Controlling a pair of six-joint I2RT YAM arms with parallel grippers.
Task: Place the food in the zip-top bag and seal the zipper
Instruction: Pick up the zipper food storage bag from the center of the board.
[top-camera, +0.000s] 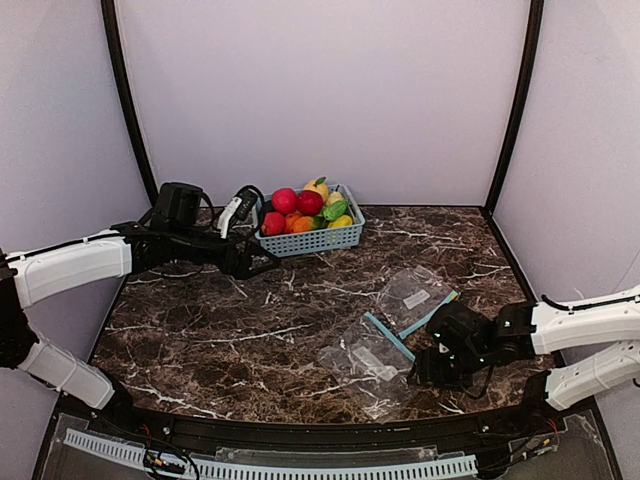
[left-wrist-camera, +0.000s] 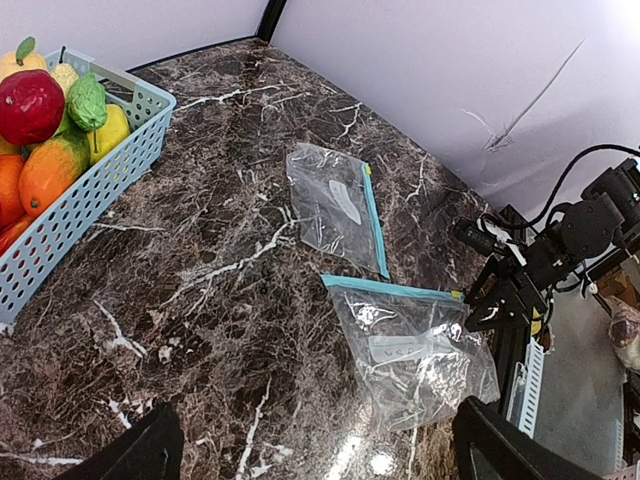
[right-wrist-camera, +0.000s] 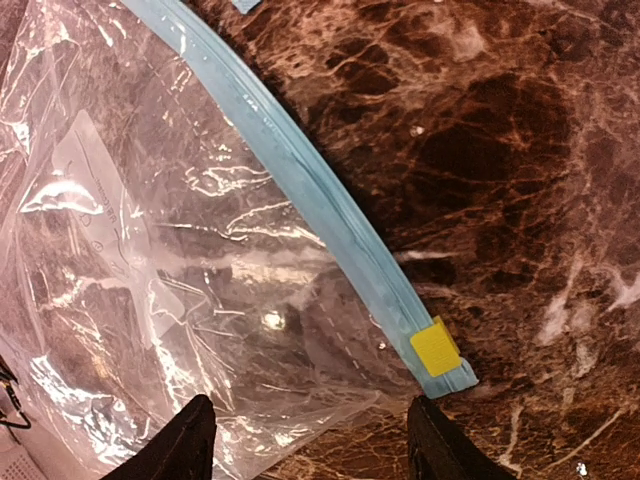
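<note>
1. Right now the food (top-camera: 305, 205) is sitting piled in a light-blue mesh basket (top-camera: 322, 241) at the far side of the dark marble table (top-camera: 220, 330). Red round pieces, an orange one, yellow ones and a green one are showing above the rim.
2. The left gripper (top-camera: 262, 262) is hovering just beside the basket's left end, with its jaws standing wide apart and gripping nothing. Its wrist view is showing both fingers (left-wrist-camera: 140, 455) spread at the bottom edge over bare marble.
3. The zip-top bag (top-camera: 362, 362) is lying flat and empty near the front right of the table, well apart from the basket, with its white label (left-wrist-camera: 400, 348) facing up.
4. The zipper (top-camera: 388, 337) is running along the bag's far edge, and a small yellow tab (right-wrist-camera: 435, 350) is sitting at the end nearest the right arm.
5. A second bag (top-camera: 410, 292) is lying just beyond the first, and their zipper edges are nearly meeting at one corner.
6. The right gripper (top-camera: 425, 365) is hanging low over the bag's right corner with its jaws parted. The zipper's tabbed end is lying just ahead of the right finger's tip, and the gripper seems to be clasping nothing. Whether the tips are touching the plastic cannot be told.
</note>
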